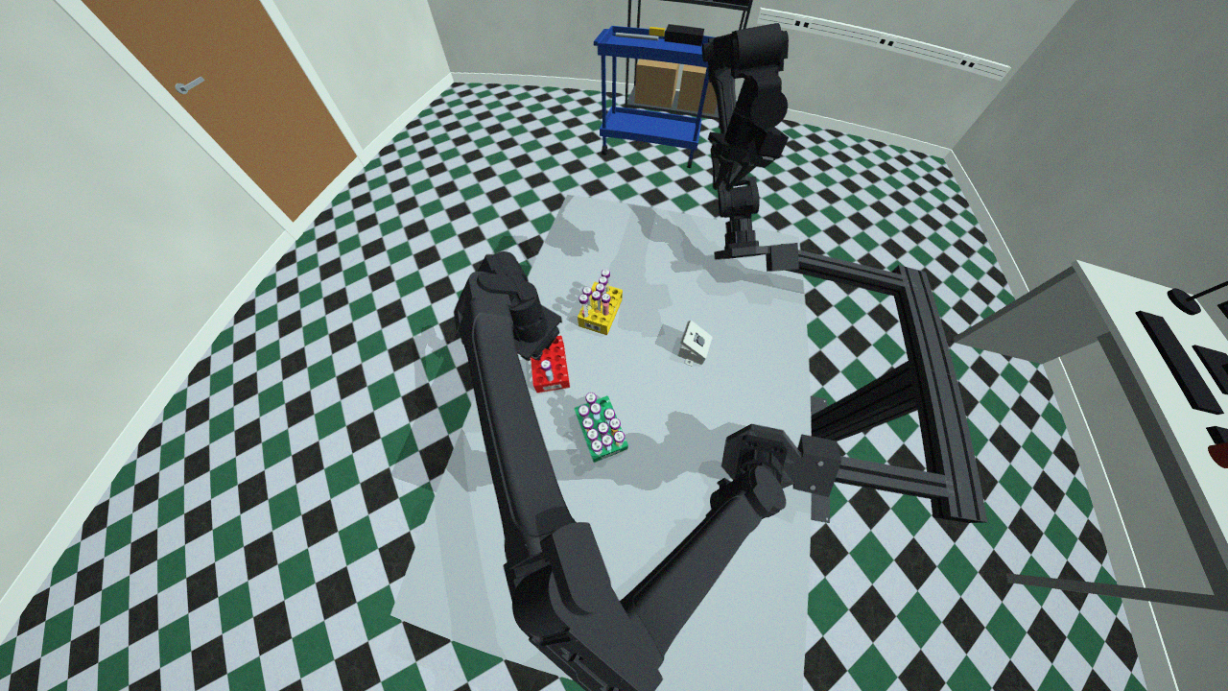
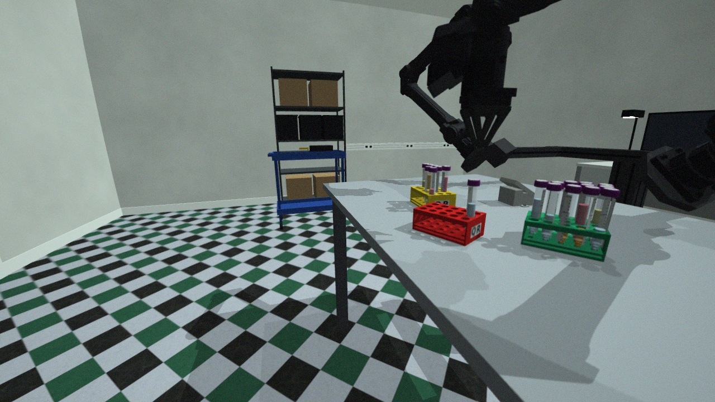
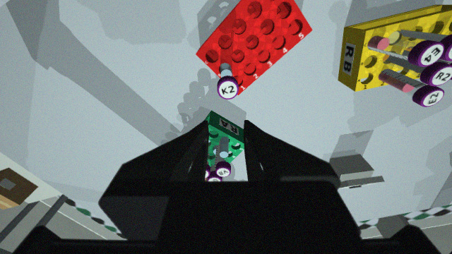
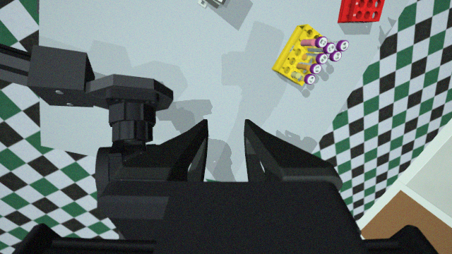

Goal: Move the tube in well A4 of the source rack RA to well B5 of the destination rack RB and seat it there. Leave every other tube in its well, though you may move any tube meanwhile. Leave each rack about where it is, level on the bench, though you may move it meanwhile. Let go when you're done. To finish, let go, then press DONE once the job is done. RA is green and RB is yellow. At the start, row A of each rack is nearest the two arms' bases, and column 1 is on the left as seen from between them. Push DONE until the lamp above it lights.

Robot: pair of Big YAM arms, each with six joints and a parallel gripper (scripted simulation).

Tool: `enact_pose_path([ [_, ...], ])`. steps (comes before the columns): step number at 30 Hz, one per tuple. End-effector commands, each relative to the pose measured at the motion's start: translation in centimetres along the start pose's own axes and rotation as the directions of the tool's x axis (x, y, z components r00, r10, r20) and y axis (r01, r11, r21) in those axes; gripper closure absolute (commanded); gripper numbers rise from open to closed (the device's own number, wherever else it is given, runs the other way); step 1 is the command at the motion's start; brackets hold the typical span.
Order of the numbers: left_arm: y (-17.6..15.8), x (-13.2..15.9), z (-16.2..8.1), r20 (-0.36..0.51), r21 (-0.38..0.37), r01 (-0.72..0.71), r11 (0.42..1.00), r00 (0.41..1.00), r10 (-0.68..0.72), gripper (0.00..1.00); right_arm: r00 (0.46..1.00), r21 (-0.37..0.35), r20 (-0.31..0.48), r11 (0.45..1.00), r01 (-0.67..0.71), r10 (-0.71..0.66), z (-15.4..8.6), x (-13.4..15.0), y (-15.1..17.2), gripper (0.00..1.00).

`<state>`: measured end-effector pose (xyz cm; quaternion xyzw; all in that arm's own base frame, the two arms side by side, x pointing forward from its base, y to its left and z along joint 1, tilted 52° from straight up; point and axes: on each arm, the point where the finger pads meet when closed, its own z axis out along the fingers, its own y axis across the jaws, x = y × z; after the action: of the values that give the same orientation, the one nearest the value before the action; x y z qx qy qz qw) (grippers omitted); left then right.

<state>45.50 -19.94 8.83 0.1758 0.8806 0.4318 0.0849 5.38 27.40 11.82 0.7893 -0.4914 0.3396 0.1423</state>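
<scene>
The green rack RA [image 1: 614, 449] [image 2: 565, 245] [image 3: 236, 147] holds several purple-capped tubes [image 1: 601, 420] [image 2: 575, 200]. I cannot tell which tube stands in well A4. The yellow rack RB [image 1: 592, 324] [image 2: 418, 192] [image 3: 360, 46] [image 4: 287, 65] also holds several tubes [image 1: 598, 296] [image 3: 425, 53]. My left gripper [image 1: 537, 337] [image 2: 480, 137] [image 3: 226, 127] hangs high over the red rack, a little open, with nothing between its fingers. RA shows far below through the gap between the fingers. My right gripper [image 4: 226, 126] is a little open and empty. It is held high near its own base, far from the racks.
A red rack [image 1: 556, 365] [image 2: 444, 227] [image 3: 272, 35] [image 4: 360, 10] stands between RA and RB with one tube K2 [image 1: 547, 370] [image 2: 472, 197] [image 3: 227, 88] in it. The grey DONE box [image 1: 694, 342] [image 2: 514, 192] [image 3: 351, 169] sits towards the arm bases. A blue cart stands beyond the table.
</scene>
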Motion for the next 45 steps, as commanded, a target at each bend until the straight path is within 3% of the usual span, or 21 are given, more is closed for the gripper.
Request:
enact_pose_path([
  [1, 2.9, -1.4, -0.5, 0.006, 0.014, 0.026, 1.000, 1.000, -0.026, 0.70, 1.000, 0.009, 0.029, 1.000, -0.011, 0.011, -1.1, -0.5, -0.6, 0.70],
  [6, 1.4, -0.2, 0.7, -0.022, 0.003, -0.012, 1.000, 1.000, 0.012, 0.70, 1.000, 0.009, 0.029, 1.000, -0.011, 0.011, -1.1, -0.5, -0.6, 0.70],
  [13, -0.7, 0.4, -0.2, -0.005, -0.002, -0.030, 1.000, 1.000, 0.030, 0.70, 1.000, 0.009, 0.029, 1.000, -0.011, 0.011, -1.1, -0.5, -0.6, 0.70],
  [17, 0.1, 0.2, 2.2, -0.024, 0.001, -0.014, 1.000, 1.000, 0.014, 0.70, 1.000, 0.009, 0.029, 1.000, -0.011, 0.011, -1.1, -0.5, -0.6, 0.70],
  [45, -0.3, 0.3, 7.0, -0.024, -0.001, -0.014, 1.000, 1.000, 0.014, 0.70, 1.000, 0.009, 0.029, 1.000, -0.011, 0.011, -1.1, -0.5, -0.6, 0.70],
])
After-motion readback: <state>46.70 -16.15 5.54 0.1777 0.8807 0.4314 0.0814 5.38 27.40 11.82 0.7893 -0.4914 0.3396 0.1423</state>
